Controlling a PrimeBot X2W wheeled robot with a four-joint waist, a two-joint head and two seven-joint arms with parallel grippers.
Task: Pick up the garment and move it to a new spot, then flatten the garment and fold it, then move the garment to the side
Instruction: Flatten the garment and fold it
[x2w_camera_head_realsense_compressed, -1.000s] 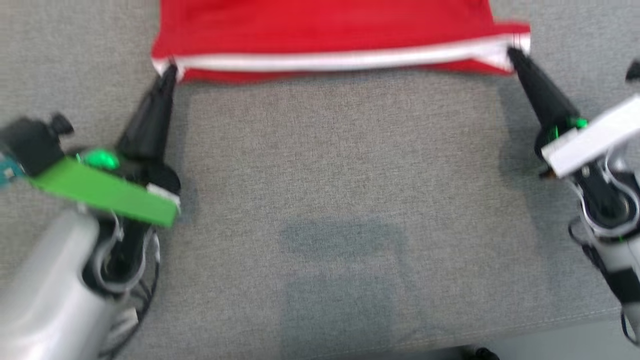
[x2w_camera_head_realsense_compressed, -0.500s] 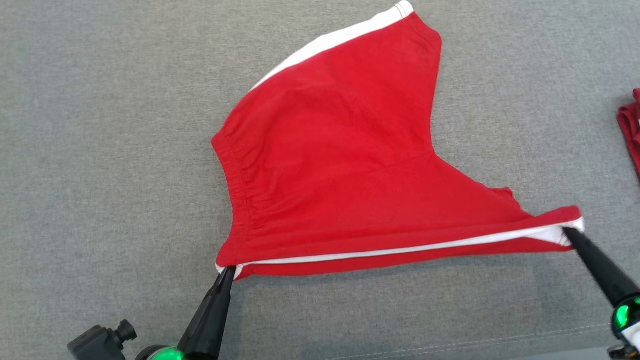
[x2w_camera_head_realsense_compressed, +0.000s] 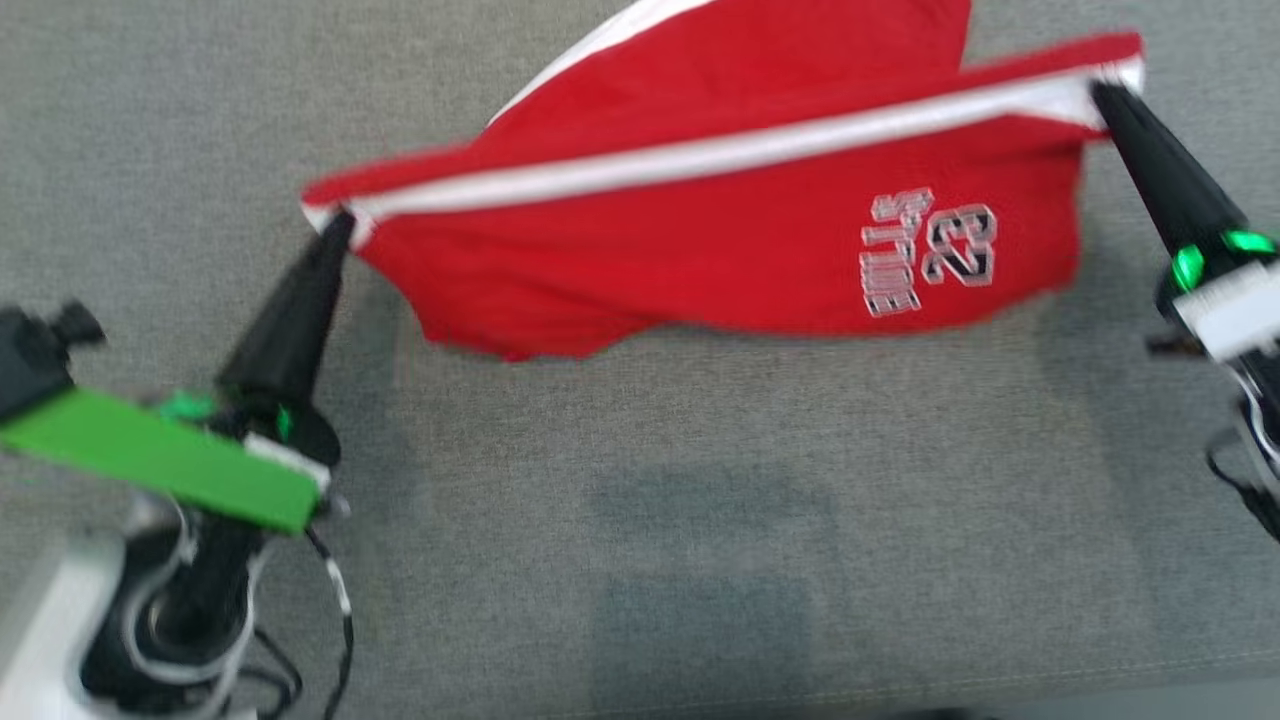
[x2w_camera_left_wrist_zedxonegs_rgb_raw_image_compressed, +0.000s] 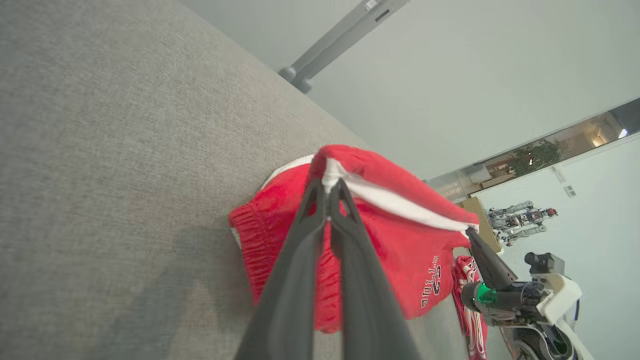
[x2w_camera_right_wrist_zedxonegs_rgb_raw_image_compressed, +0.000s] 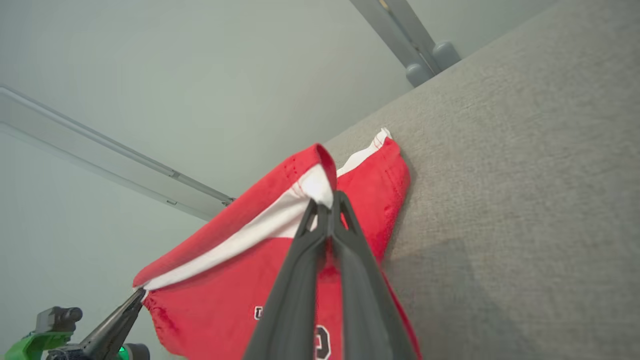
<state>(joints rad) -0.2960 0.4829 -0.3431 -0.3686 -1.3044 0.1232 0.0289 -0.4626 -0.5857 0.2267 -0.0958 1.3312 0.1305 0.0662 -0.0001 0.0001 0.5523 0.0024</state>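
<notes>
**A:** What has changed in the last half second?

**B:** The garment (x2w_camera_head_realsense_compressed: 700, 250) has come up. It lay spread on the counter (x2w_camera_head_realsense_compressed: 700, 520), with its white-striped edge low at both pinched ends. That edge is now raised and pulled nearly straight. The printed panel, hidden before, hangs loose beneath it. Note: the head camera has also shifted, so part of the apparent motion is not the cloth's.

**A:** What does that mean for the task?

**B:** In my judgement, the pick-up-and-move step is under way. Flattening and folding are not yet begun.

**A:** State of each pincer?

**B:** The left pincer (x2w_camera_head_realsense_compressed: 342, 222) is clamped on the stripe's left end. The right pincer (x2w_camera_head_realsense_compressed: 1100, 95) is clamped on its right end. Both grip the garment.

**A:** Where is the garment relative to them?

**B:** It spans the gap between the two tips, and the printed panel sags below the held edge. The far part runs back beyond the tips, and one far corner rests on the counter.
</notes>
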